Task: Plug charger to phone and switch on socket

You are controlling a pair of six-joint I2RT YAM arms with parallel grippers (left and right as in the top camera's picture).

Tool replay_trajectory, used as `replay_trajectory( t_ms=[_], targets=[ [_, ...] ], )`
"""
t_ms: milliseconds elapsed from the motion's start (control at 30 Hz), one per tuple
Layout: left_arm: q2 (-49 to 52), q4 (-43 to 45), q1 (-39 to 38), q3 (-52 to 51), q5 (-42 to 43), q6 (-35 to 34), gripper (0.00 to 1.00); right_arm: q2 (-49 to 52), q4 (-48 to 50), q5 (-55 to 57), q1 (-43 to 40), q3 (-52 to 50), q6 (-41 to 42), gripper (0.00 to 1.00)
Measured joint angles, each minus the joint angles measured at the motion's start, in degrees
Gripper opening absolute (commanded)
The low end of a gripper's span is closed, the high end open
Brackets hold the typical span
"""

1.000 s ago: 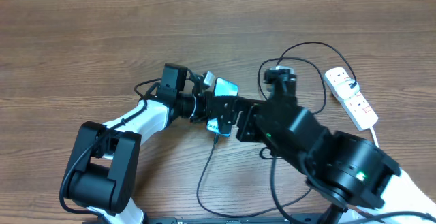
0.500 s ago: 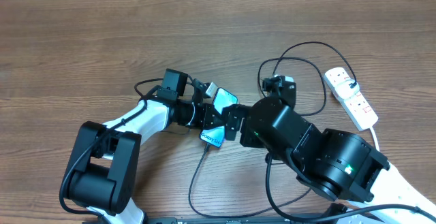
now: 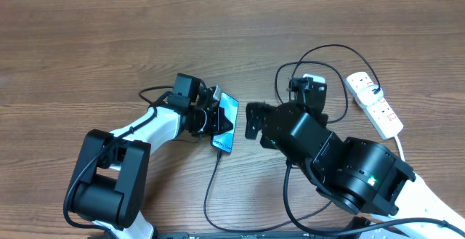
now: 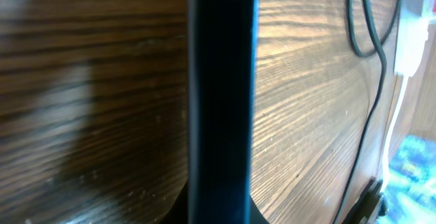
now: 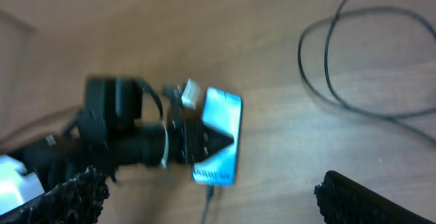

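Observation:
The phone (image 3: 227, 117), with its bright blue screen, is held down at the table, my left gripper (image 3: 216, 120) shut on its side. In the left wrist view its dark edge (image 4: 221, 94) runs straight up between my jaws. The charger, a thin black cable (image 3: 212, 184), meets the phone's lower edge and trails toward the front. In the right wrist view the phone (image 5: 221, 132) and the cable end (image 5: 208, 198) lie ahead of my right gripper (image 5: 211, 186), which is open and holds nothing. From overhead my right gripper (image 3: 249, 120) sits just right of the phone, apart from it.
The white socket strip (image 3: 375, 105) lies at the far right with its thick white cord running forward. Loose black cable loops (image 3: 320, 50) lie behind my right arm. The left wrist view shows cable (image 4: 373, 54) and the strip (image 4: 411, 43) at its right edge.
My right gripper has drawn back to the right, away from the phone. The phone has turned in my left gripper, and the cable stays at its lower edge.

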Motion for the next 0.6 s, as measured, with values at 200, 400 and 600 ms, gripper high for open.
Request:
replay_trajectory(
  t_ms=[200,400,600],
  targets=[
    [0.0,2.1,0.0,0.0,-1.2,-7.4,0.04,0.1,19.0,9.9,0.0,-0.1,-0.7,1.00],
    [0.0,5.2,0.0,0.0,-2.8,-15.1,0.04,0.1,28.8,13.3,0.0,-0.1,-5.9,1.00],
    [0.2,6.4,0.0,0.0,-3.3,-18.2,0.04,2.1,27.4,13.9,0.0,-0.1,-7.4,1.00]
  ],
)
